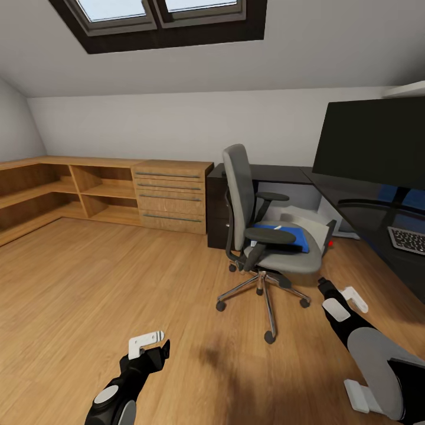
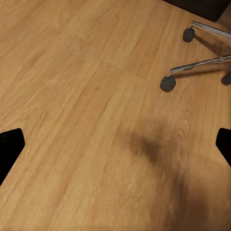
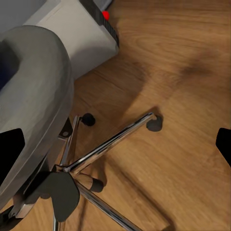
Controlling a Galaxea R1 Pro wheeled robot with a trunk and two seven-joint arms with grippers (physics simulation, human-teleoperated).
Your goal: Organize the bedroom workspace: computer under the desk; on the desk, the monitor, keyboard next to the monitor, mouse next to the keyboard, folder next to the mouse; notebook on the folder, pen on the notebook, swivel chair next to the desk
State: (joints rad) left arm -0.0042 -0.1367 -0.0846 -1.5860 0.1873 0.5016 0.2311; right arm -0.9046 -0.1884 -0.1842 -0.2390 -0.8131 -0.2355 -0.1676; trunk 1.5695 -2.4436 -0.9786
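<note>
Both arms hang low over the wood floor (image 1: 88, 283); left gripper (image 1: 150, 345) and right gripper (image 1: 342, 293) spread, grasping nothing. One swivel chair (image 1: 260, 230) carries one blue folder (image 1: 289, 235).

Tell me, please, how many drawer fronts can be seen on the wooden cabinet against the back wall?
4, stacked in one column on the wooden cabinet: the top drawer, second, third, and bottom drawer nearest the floor. The dark unit behind the swivel chair may hide more.
</note>
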